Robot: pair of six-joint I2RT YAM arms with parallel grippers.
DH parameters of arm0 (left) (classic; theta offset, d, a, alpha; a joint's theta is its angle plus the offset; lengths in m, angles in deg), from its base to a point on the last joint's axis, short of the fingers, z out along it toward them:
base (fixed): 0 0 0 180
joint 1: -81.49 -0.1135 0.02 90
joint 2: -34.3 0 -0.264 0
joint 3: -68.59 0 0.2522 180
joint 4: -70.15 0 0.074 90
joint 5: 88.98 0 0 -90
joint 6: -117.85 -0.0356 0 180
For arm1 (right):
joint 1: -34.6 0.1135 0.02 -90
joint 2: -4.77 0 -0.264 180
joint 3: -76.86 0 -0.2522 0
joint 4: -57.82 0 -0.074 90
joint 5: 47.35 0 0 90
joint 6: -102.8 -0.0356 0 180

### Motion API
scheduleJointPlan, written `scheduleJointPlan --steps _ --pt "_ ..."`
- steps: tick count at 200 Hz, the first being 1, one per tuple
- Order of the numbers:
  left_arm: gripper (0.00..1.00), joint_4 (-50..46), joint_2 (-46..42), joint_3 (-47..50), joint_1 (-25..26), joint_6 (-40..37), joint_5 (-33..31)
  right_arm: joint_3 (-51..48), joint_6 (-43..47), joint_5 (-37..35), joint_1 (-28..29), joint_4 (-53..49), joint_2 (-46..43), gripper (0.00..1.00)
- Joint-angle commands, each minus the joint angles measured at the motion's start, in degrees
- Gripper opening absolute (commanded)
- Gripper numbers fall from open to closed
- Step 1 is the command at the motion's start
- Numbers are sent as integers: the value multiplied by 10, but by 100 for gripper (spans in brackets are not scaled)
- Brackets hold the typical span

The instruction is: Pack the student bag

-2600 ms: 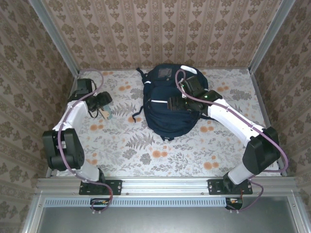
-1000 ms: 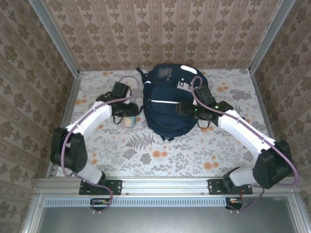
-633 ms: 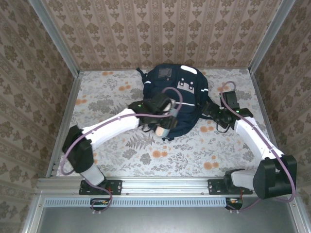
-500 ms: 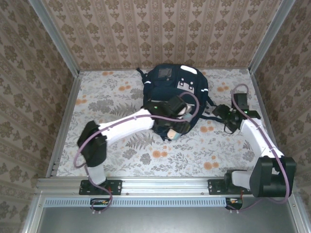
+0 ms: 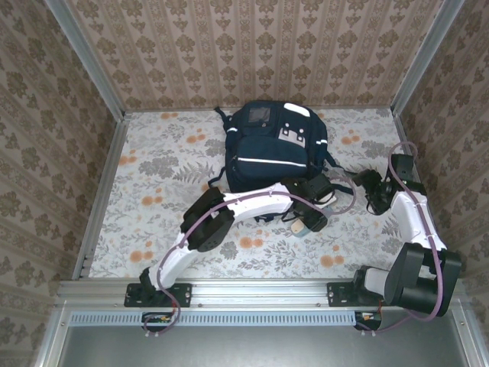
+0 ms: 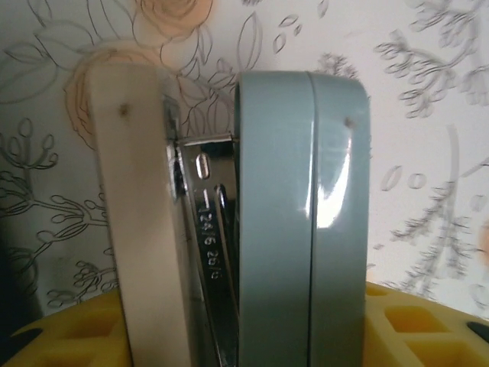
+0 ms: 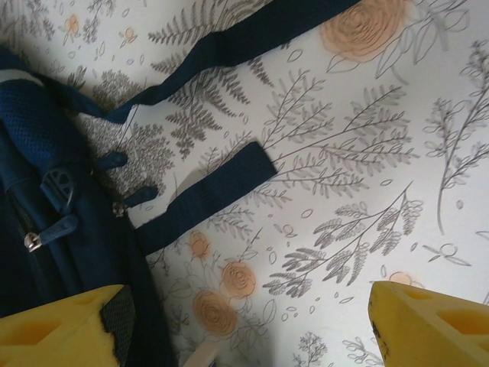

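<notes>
Your left pincer (image 6: 244, 335) is clamped on a stapler (image 6: 267, 214) — pale grey-green top, light wooden base, metal magazine between them — with a yellow pad pressing on each side. In the left wrist view the stapler stands straight out from the fingers, over the flowered table cover (image 5: 153, 214). From above, your left arm is folded low near its base, and its forearm reaches across to the right, so the pincer sits just past the near right corner of the student bag (image 5: 275, 149).

Your right pincer (image 7: 244, 321) is released. Its two yellow fingertips (image 7: 53, 325) stand wide apart at the bottom corners of the right wrist view, with bare cloth between them. That arm rises steeply from its base along the right edge of the table, wrist turned inward, and the pincer is near the bag's right side but apart from it.

Farther back, the bag lies flat in the middle of the table — front pocket and white stripes facing up, and dark straps (image 7: 206, 195) trailing on the cloth to its right. You cannot see what it holds, nor whether its main compartment is unzipped.
</notes>
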Motion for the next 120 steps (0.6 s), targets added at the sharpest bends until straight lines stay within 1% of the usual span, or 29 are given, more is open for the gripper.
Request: scheduleJointPlan --steps 1,18,39,62,86,107,120 --pt "58 -30 6 -32 -4 -15 -12 -11 1 34 -1 21 1 82" --pt "69 -36 1 -31 -5 -10 -4 -12 1 42 -1 26 6 82" --pt "76 -26 -27 -18 -16 7 36 -3 17 50 1 14 13 82" --pt "77 -19 -78 -9 -31 23 73 15 43 69 14 7 23 82" --pt "77 -9 -145 13 -49 29 93 33 51 104 47 22 36 82" --pt "76 -11 -197 34 -82 33 94 50 37 118 86 58 49 83" --pt "75 -7 -227 56 -117 41 90 66 28 118 110 76 65 83"
